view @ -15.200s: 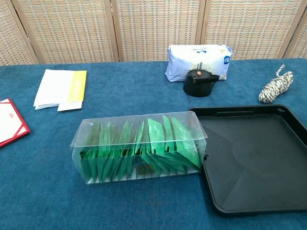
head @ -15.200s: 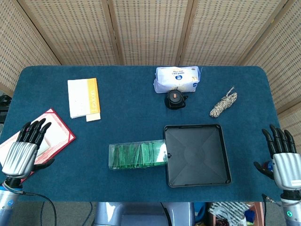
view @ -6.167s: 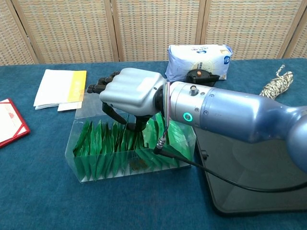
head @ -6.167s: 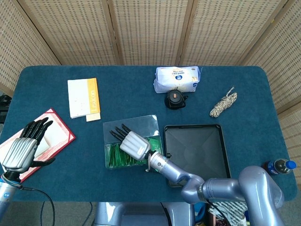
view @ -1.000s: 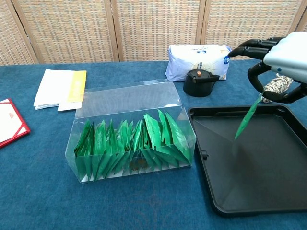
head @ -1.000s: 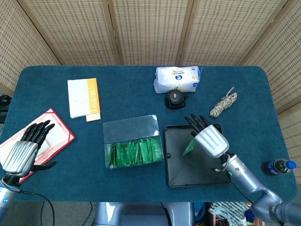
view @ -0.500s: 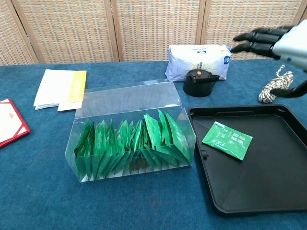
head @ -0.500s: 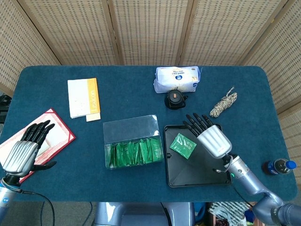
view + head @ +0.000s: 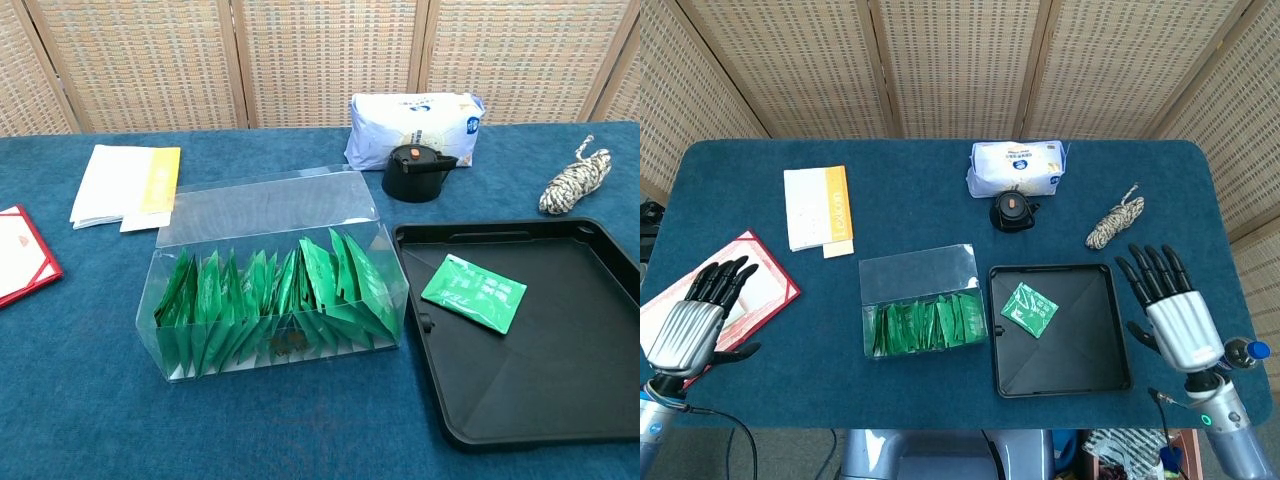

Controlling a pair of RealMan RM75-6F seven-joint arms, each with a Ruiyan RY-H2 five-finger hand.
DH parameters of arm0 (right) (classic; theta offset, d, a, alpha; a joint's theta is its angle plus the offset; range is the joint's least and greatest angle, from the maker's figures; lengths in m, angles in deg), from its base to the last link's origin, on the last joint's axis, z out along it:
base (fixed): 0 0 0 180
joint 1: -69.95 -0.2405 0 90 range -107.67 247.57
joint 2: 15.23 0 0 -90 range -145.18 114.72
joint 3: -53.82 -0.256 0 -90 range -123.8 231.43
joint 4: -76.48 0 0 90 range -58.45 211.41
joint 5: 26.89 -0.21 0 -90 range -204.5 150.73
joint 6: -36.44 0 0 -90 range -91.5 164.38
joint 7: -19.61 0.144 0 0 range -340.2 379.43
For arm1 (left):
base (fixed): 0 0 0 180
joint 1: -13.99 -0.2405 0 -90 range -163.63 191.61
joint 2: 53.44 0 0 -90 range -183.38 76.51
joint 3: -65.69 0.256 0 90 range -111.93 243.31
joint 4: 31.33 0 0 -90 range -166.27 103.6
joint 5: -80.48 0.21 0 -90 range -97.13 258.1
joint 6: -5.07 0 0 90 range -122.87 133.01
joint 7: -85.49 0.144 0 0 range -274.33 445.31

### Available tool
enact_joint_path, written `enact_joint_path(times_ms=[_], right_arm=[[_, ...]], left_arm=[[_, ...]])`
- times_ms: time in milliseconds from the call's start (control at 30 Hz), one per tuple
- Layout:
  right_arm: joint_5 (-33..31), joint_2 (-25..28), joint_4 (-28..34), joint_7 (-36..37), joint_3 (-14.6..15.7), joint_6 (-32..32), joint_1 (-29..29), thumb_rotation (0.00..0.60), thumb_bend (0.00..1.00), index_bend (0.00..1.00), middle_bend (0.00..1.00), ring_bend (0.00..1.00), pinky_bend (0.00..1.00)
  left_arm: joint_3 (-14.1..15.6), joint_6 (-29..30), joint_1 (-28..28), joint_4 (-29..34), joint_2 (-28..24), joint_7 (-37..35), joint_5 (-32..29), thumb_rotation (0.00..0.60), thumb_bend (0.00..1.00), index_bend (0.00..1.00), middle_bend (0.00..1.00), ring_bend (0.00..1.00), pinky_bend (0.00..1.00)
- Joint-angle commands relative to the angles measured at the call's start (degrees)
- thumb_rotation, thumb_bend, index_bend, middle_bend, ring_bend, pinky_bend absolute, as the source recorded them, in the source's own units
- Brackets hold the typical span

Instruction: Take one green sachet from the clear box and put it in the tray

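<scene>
One green sachet [image 9: 1030, 309] [image 9: 474, 292] lies flat in the black tray [image 9: 1095, 375] [image 9: 560, 400], near its left side. The clear box [image 9: 924, 305] [image 9: 270, 290] stands open just left of the tray, its lid tipped back, with several green sachets upright inside. My right hand [image 9: 1173, 312] hovers off the tray's right edge, fingers spread, holding nothing. My left hand [image 9: 692, 322] stays at the table's left edge over a red folder, fingers apart and empty. Neither hand shows in the chest view.
A white packet [image 9: 1017, 167] and a small black pot [image 9: 1011, 211] sit behind the tray. A coiled rope [image 9: 1114, 222] lies at the back right. A white-and-orange booklet [image 9: 818, 208] and a red folder [image 9: 765, 275] are on the left. A blue-capped bottle [image 9: 1248, 351] stands near the table's right edge.
My right hand has let go of the sachet, which now lies in the tray, and has drawn back to the right, out of the chest view. The left hand has not moved.
</scene>
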Motion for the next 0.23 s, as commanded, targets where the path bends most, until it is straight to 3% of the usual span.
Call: enact_joint_path(times_ms=[33, 233], right_arm=[[-1.7, -0.8, 0.7, 5.0, 1.8, -5.1, 5.8, 0.6, 0.0, 0.0, 0.0, 0.0, 0.0], [-1.4, -1.1, -0.3, 6.1, 1.3, -7.1, 8.1, 0.6, 0.0, 0.0, 0.0, 0.0, 0.0]], left_arm=[[0.5, 2.6, -1.6, 0.1, 1.1, 2.1, 1.3, 0.6, 0.06, 0.0, 0.0, 0.0, 0.0], [0.9, 4.3, -2.9, -0.7, 1.8, 3.4, 2.0, 0.6, 0.06, 0.0, 0.0, 0.0, 0.0]])
